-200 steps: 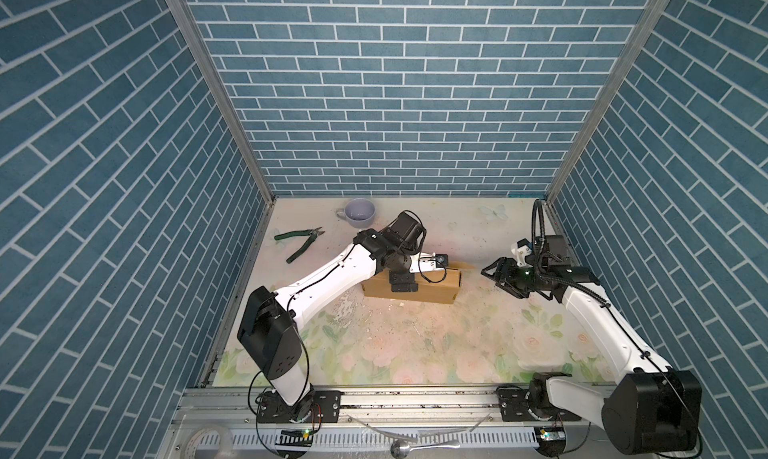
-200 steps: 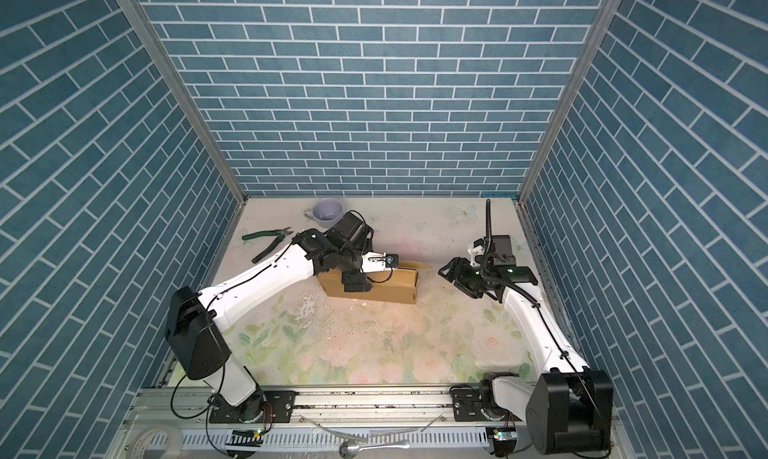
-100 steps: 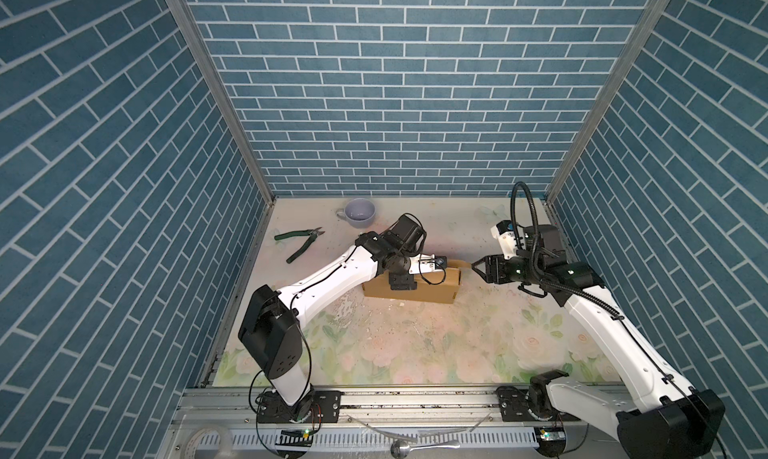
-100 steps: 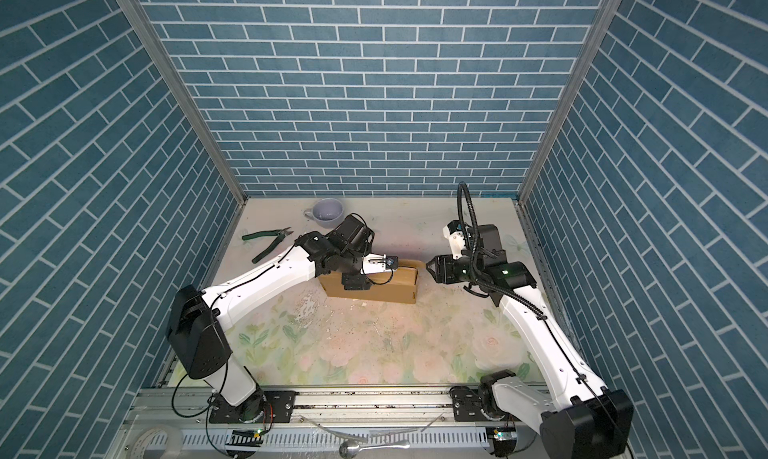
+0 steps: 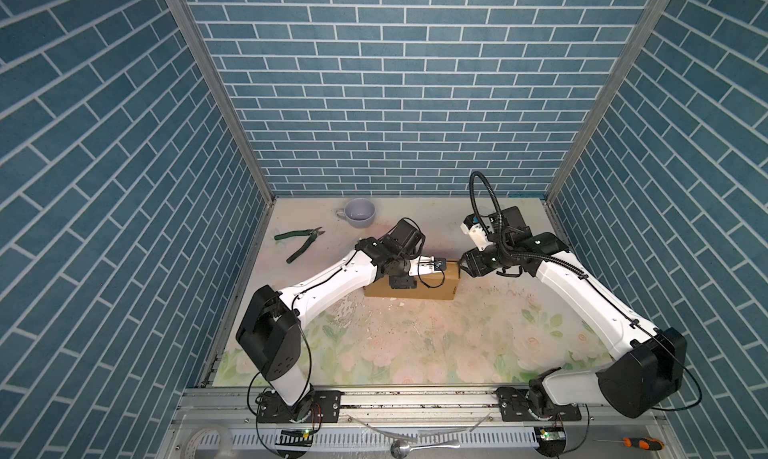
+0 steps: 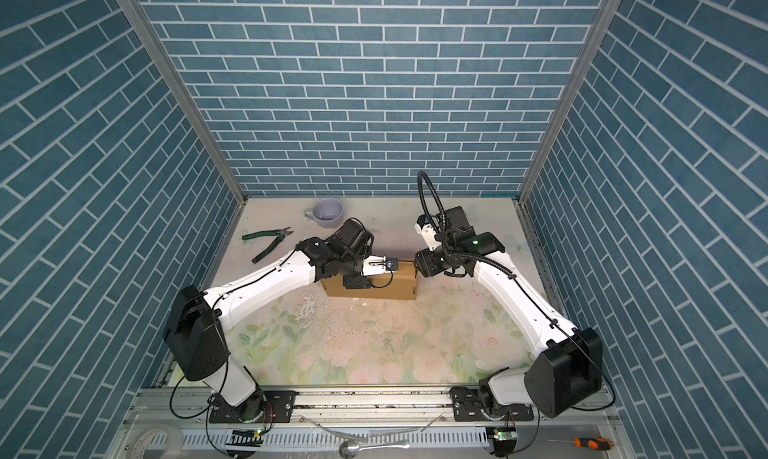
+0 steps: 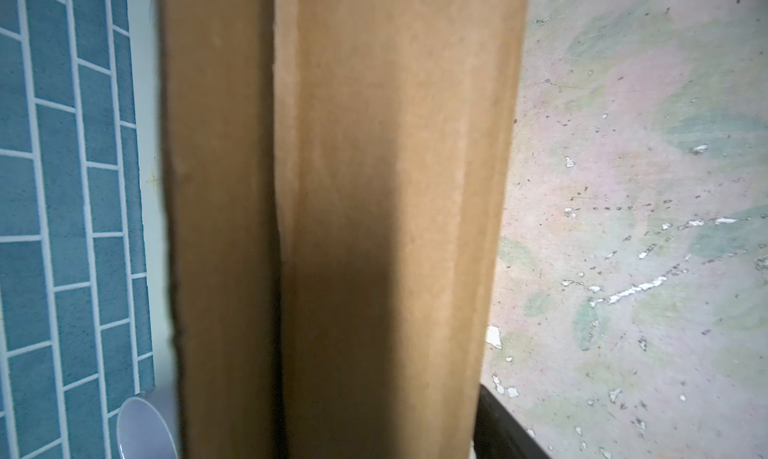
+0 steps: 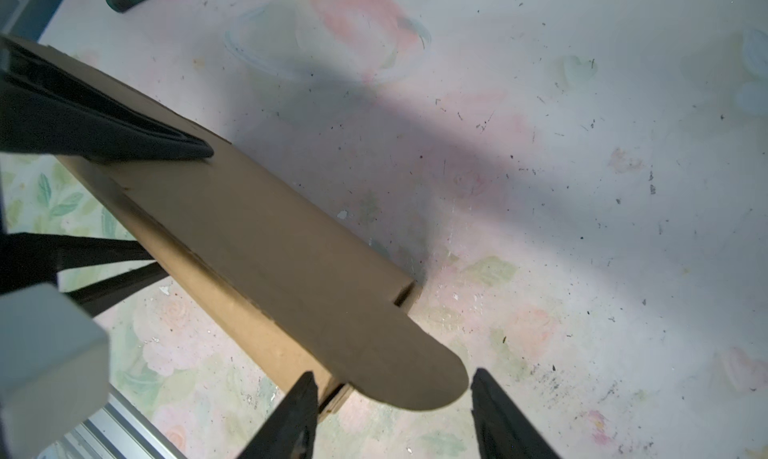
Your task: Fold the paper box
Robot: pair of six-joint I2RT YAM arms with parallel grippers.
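The paper box (image 5: 432, 286) (image 6: 395, 288) is brown cardboard folded into a long low block at mid table. My left gripper (image 5: 401, 276) (image 6: 355, 275) reaches over its left half, jaws on either side of it. One black finger (image 7: 503, 430) shows beside the cardboard (image 7: 374, 228). The other is hidden, so a grip cannot be told. My right gripper (image 5: 463, 265) (image 6: 419, 265) (image 8: 392, 390) is open at the box's right end. A rounded flap (image 8: 399, 365) lies between its fingertips, with a small gap on one side.
A lilac cup (image 5: 360, 212) (image 6: 328, 212) stands at the back left. Green-handled pliers (image 5: 300, 245) (image 6: 268, 243) lie left of the box. Blue brick walls close the table on three sides. The floral table top (image 5: 415, 344) lies in front of the box.
My right arm has swung in from the right, bringing its gripper to the box's right end. The left arm has stayed on the box.
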